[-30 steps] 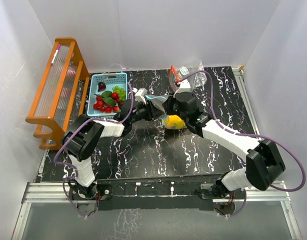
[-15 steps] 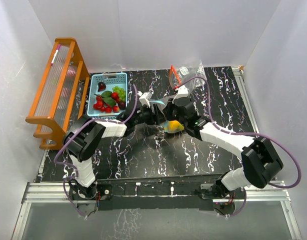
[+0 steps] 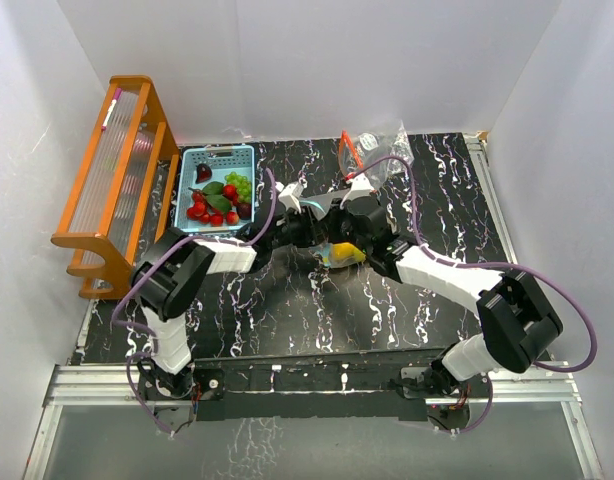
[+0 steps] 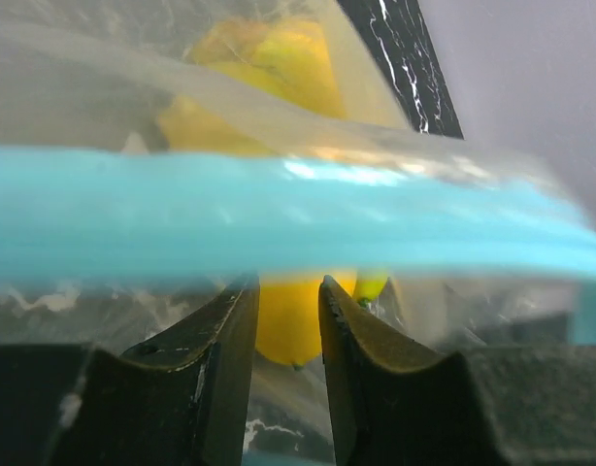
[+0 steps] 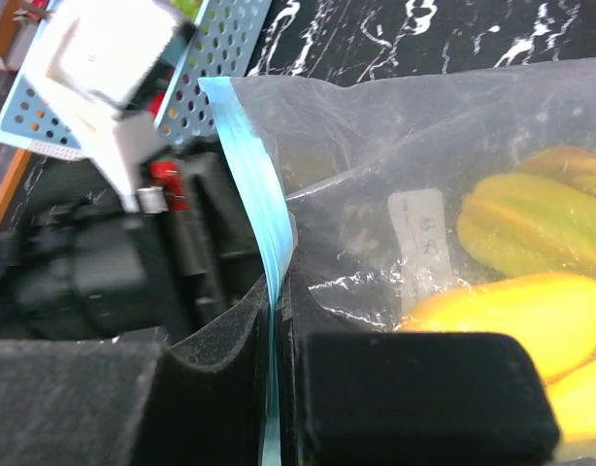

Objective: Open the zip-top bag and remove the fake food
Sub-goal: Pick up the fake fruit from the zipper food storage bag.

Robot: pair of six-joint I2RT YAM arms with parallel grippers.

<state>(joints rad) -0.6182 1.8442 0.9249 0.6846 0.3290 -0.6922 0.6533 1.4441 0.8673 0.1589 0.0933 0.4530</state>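
Note:
The clear zip-top bag point(image 3: 345, 253) with a blue zip strip point(image 5: 251, 184) lies mid-table. It holds yellow fake food: a rounded fruit point(image 5: 512, 311) and banana-like pieces point(image 5: 531, 228). My right gripper point(image 5: 279, 291) is shut on the zip strip, also seen in the top view point(image 3: 330, 222). My left gripper point(image 4: 288, 291) faces the strip point(image 4: 279, 209) from the other side. Its fingers point(image 4: 225, 335) stand a narrow gap apart, tips at the strip's lower edge, with yellow fruit point(image 4: 288, 325) showing through the film. In the top view it point(image 3: 309, 222) meets the right gripper.
A light-blue slotted basket point(image 3: 219, 156) at the back left holds red, green and dark fruit pieces point(image 3: 217, 200); its corner shows in the right wrist view point(image 5: 220, 58). An orange wooden rack point(image 3: 117, 170) stands far left. Another clear bag point(image 3: 379, 143) lies at the back.
My left gripper has moved slightly right, still at the bag's zip strip. My right gripper has shifted slightly left and nearer with the bag.

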